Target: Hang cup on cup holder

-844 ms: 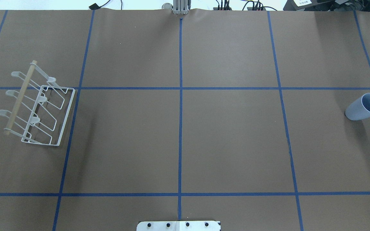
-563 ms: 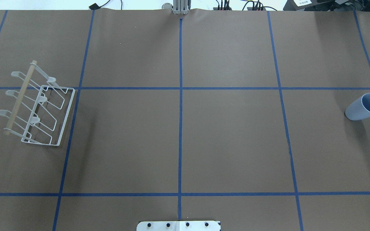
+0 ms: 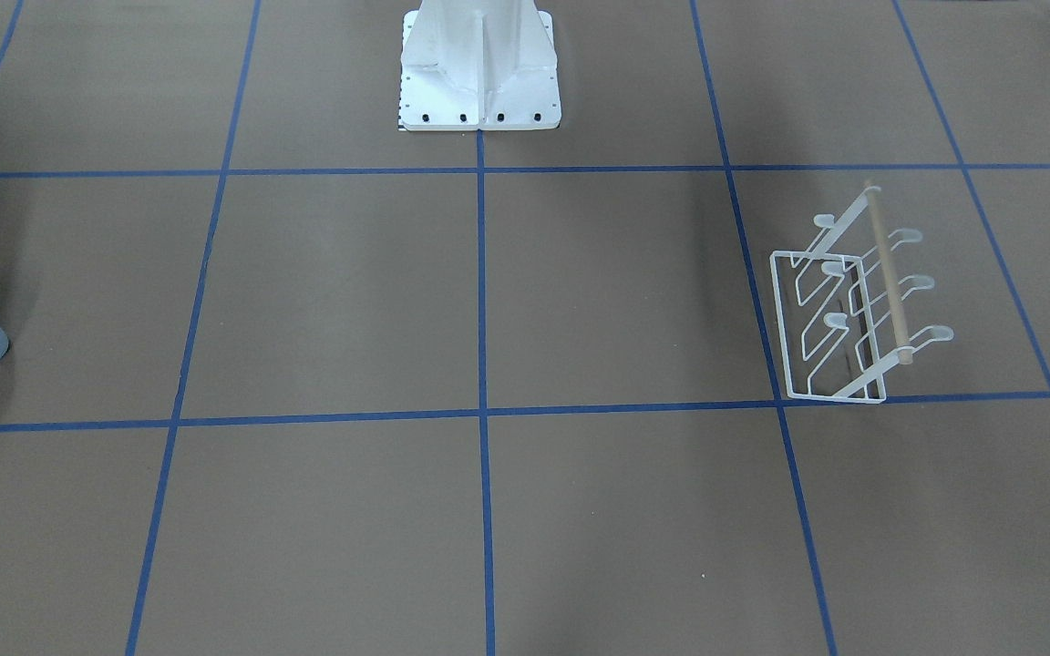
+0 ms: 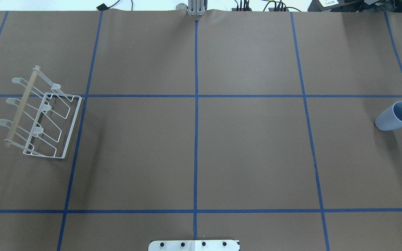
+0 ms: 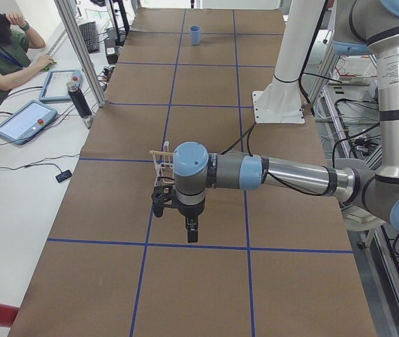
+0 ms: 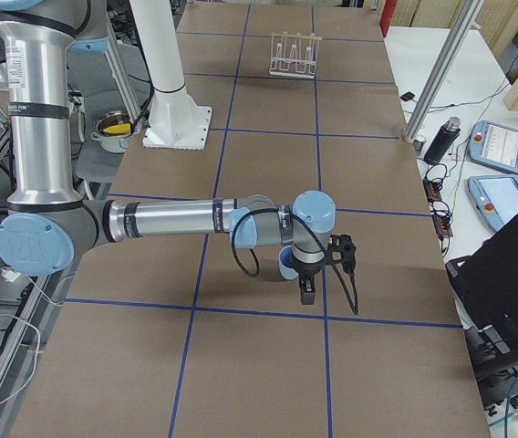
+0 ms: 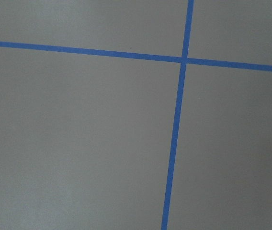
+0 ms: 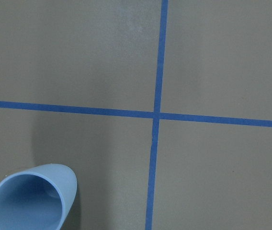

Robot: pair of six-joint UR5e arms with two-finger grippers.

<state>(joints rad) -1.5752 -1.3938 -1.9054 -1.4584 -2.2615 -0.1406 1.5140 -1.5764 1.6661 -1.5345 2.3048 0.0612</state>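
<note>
The cup [image 4: 396, 116] stands mouth up at the overhead view's right edge. It looks light, stiff and slippery; pinch its wall near the rim. I cannot tell how wide the left gripper [image 5: 192, 236] or right gripper [image 6: 306, 294] is.

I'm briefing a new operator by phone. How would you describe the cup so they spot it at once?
On the brown table with the blue tape grid, go to the end on the robot's right, opposite the white wire cup holder. The cup stands there alone, mouth up: a plain pale blue tumbler with no handle.
</note>
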